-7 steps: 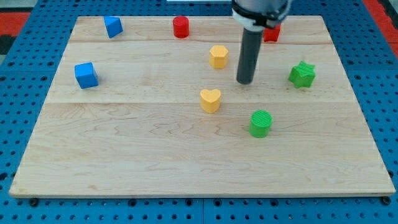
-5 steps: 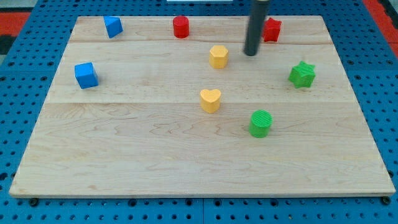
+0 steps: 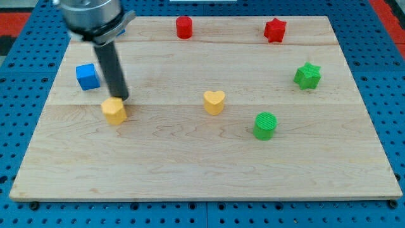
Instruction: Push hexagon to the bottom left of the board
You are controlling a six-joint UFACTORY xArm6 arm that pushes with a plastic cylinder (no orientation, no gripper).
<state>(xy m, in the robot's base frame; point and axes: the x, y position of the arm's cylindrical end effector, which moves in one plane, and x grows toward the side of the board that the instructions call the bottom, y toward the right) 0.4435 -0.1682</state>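
Note:
The yellow hexagon block (image 3: 114, 111) lies on the wooden board (image 3: 202, 164), left of the middle. My tip (image 3: 121, 97) stands just above and slightly right of it, touching or nearly touching its upper edge. The rod rises up toward the view's top left. A blue cube (image 3: 87, 76) sits just left of the rod.
A yellow heart (image 3: 214, 102) lies near the centre. A green cylinder (image 3: 266, 125) and a green star (image 3: 307, 75) are on the right. A red cylinder (image 3: 184, 27) and a red star (image 3: 274, 30) sit along the top. The arm hides the top-left corner.
The yellow hexagon has moved from the upper middle down and left to the left of the board. My tip has swept left with it. The blue block at the top left is now hidden.

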